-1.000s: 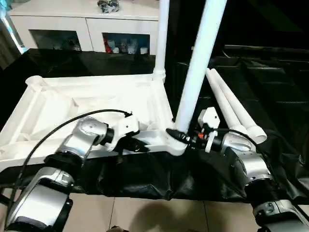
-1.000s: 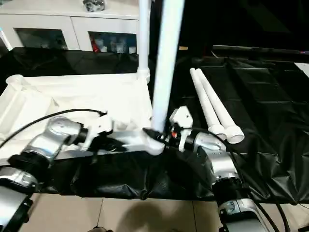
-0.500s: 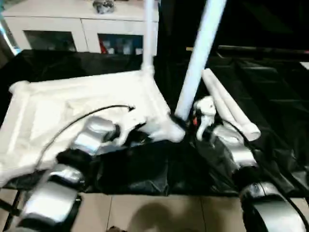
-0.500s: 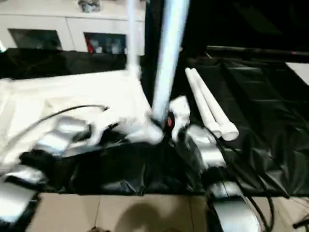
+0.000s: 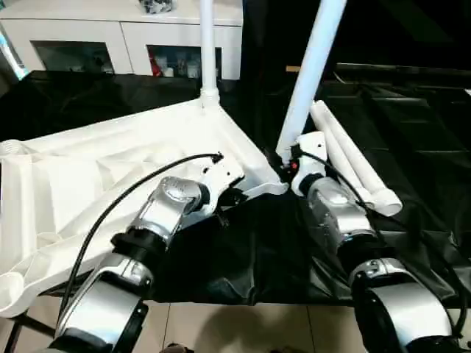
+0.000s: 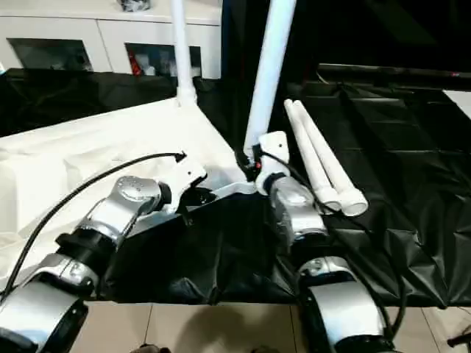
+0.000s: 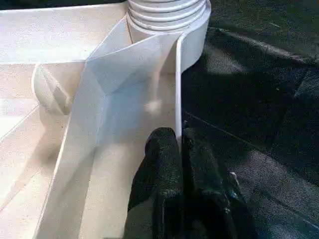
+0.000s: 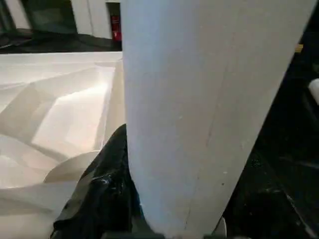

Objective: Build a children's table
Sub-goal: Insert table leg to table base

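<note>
Left wrist view alone shows the left gripper (image 7: 179,149) pinching the thin rim of the upturned white ribbed plastic tabletop (image 5: 110,169) on the black sheet (image 5: 412,147). Right wrist view shows the right gripper (image 5: 288,163) clasping a white tube leg (image 5: 313,66). Four legs: that one, another upright (image 5: 207,44), two lying loose (image 5: 353,158).
</note>
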Robot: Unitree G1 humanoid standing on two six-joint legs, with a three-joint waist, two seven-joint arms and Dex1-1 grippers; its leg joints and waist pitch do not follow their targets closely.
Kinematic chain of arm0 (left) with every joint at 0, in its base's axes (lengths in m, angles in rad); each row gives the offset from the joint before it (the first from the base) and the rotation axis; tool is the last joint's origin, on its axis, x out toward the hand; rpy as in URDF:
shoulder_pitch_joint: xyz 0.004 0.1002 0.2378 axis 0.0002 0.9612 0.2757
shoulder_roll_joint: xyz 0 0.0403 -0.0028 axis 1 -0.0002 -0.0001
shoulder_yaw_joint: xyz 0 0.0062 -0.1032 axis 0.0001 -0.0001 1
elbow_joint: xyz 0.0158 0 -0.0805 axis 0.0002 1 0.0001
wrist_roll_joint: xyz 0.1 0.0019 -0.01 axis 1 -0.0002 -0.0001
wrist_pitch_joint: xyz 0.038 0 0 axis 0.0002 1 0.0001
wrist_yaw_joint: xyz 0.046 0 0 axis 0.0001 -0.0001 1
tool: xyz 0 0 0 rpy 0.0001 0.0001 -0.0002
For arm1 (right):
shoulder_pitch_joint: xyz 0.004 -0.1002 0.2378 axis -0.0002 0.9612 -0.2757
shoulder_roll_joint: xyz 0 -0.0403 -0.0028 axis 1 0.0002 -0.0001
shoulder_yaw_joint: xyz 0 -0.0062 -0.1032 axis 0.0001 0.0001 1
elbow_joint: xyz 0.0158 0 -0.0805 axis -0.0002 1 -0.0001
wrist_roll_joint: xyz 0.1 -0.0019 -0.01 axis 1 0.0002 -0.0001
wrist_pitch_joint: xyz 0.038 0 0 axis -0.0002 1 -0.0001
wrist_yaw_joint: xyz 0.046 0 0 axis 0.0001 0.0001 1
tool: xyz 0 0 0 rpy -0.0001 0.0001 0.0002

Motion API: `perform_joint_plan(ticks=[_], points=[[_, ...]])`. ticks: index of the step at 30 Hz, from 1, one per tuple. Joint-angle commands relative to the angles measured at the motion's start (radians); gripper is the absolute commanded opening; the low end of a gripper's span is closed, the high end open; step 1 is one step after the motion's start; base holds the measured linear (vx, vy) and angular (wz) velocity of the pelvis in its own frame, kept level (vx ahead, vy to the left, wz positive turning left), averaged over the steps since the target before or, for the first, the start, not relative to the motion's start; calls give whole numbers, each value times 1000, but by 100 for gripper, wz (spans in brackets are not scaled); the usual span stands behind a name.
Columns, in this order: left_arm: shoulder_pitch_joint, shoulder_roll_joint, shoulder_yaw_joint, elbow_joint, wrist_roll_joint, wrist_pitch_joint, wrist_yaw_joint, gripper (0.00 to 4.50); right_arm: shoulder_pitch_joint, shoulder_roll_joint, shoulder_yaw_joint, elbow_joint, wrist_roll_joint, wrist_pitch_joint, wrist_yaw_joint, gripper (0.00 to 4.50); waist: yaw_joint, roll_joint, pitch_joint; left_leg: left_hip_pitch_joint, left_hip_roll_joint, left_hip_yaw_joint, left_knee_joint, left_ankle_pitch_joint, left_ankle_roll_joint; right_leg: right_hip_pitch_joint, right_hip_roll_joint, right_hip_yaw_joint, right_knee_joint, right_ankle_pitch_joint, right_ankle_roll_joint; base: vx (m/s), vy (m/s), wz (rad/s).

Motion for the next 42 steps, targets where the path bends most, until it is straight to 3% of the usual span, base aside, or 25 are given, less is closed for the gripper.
perform_joint_plan(ticks=[1, 5, 10, 11, 12, 25, 27, 31, 36, 42], points=[[-16, -20, 6, -74, -10, -10, 30, 0, 38, 43, 24, 103, -9, 55, 2, 189, -3, 1, -61, 28, 30, -16, -78, -375, 3, 35, -39, 23, -81, -313, -213, 0, 0, 0], [-10, -18, 8, -95, -8, 7, 30, 0, 26, 50, 29, 124, -32, 35, -12, 189, -9, 3, -62, 27, 31, -18, -81, -387, -10, 34, -39, 22, -83, -313, -203, 0, 0, 0], [-6, -19, 9, -104, -16, 11, 29, 0, 15, 56, 16, 138, -32, 30, -3, 189, -12, 0, -62, 26, 31, -16, -79, -378, 2, 35, -40, 23, -82, -294, -208, 0, 0, 0], [-6, -19, 9, -104, -17, 11, 29, 0, 13, 56, 16, 140, -33, 29, -3, 245, -14, 1, -61, 26, 31, -16, -80, -385, 2, 33, -39, 23, -84, -308, -206, 0, 0, 0], [-5, -18, 9, -105, -18, 11, 28, 0, 12, 57, 13, 141, -31, 30, 1, 259, -14, 0, -60, 26, 30, -16, -80, -388, 1, 33, -40, 23, -85, -314, -205, 0, 0, 0], [17, 22, -13, -131, -41, -54, -74, 0, -3, 28, -8, 131, -10, -5, 124, 351, -20, 3, -65, 21, 32, -16, -78, -344, 19, 41, -41, 22, -76, -234, -235, 0, 0, 0], [23, 41, -18, -125, -52, -98, -124, 0, 4, 6, 12, 109, -23, -19, 186, 383, -18, 3, -67, 21, 32, -13, -74, -312, 33, 44, -41, 23, -73, -189, -255, 0, 0, 0], [31, 72, -19, -114, -76, -149, -214, 0, 27, -36, 49, 64, -34, -27, 329, 383, -10, 4, -67, 21, 33, -11, -71, -274, 62, 49, -41, 21, -68, -146, -275, 0, 0, 0], [40, 107, -20, -106, -103, -190, -316, 0, 63, -86, 86, -4, -31, -25, 508, 383, 3, 7, -63, 27, 38, -8, -73, -295, 54, 45, -39, 22, -68, -184, -271, 0, 0, 0], [42, 162, -25, -82, -139, -245, -477, 0, 128, -169, 132, -158, 25, 28, 777, 383, 21, 10, -67, 28, 40, -5, -68, -252, 73, 48, -37, 21, -57, -116, -285, 0, 0, 0]])
